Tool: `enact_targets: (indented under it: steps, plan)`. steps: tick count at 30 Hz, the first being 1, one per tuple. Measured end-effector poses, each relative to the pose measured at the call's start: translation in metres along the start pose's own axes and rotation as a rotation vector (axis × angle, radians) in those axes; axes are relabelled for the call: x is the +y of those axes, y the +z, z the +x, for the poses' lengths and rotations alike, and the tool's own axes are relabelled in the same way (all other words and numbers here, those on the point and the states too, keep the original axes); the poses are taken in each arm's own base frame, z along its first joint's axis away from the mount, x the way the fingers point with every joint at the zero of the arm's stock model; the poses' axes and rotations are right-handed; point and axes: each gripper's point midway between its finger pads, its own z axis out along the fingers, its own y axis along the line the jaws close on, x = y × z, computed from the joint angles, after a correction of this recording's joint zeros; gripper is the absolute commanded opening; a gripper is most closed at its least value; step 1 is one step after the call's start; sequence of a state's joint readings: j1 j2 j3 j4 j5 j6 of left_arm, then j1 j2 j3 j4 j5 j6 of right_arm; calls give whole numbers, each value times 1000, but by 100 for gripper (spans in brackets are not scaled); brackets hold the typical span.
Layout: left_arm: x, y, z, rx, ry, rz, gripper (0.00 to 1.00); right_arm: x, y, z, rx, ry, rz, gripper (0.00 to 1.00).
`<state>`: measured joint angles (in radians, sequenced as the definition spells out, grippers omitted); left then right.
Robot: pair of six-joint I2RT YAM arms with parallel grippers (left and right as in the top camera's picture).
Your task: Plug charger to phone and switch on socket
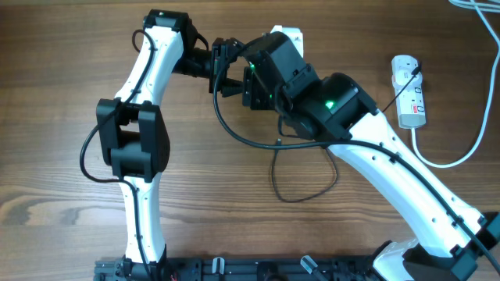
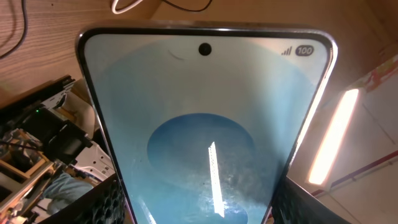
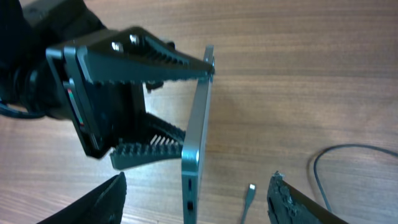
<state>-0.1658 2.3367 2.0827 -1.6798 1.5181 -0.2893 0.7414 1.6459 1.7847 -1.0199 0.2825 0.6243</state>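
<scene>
The phone (image 2: pixel 205 124) fills the left wrist view, its cyan-blue screen facing the camera. My left gripper (image 2: pixel 199 211) is shut on its two long edges. In the right wrist view the phone (image 3: pixel 198 118) is edge-on, its bottom ports facing the camera, clamped between the left gripper's ribbed fingers (image 3: pixel 149 62). My right gripper (image 3: pixel 198 186) is open, its dark fingers either side of the phone's lower edge. The charger's plug tip (image 3: pixel 249 198) lies on the table, seen between the phone and the right-hand finger (image 3: pixel 298 202), touching neither. The charger cable (image 1: pixel 273 172) loops across the table. The white socket (image 1: pixel 408 94) lies at the far right.
A thicker white lead (image 1: pixel 469 148) curves away from the socket toward the right edge. A dark plug (image 1: pixel 412 72) sits in the socket's upper end. Both arms crowd the upper middle of the table, and a white object (image 1: pixel 289 35) shows behind the right wrist.
</scene>
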Motion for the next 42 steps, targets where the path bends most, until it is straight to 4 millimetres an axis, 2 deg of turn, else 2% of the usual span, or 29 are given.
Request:
enact_targets:
  steps: [6,10,15,27,32,37,42]
  plan:
    - [0,0,0,1,0,2,61,0,12,1,5,-6,23,71]
    - [0,0,0,1,0,3,61,0,24,5,20,-11,42,60]
    - [-1,0,0,1,0,3,61,1,25,1,-2,-5,44,48]
    - [0,0,0,1,-5,3,61,0,25,-7,-36,2,56,43]
    - [0,0,0,1,-8,3,62,0,26,-7,-39,3,56,34]
    - [0,0,0,1,-8,3,62,2,29,-9,-48,6,53,33]
    - [-1,0,0,1,-8,3,62,3,29,-10,-52,9,50,22]
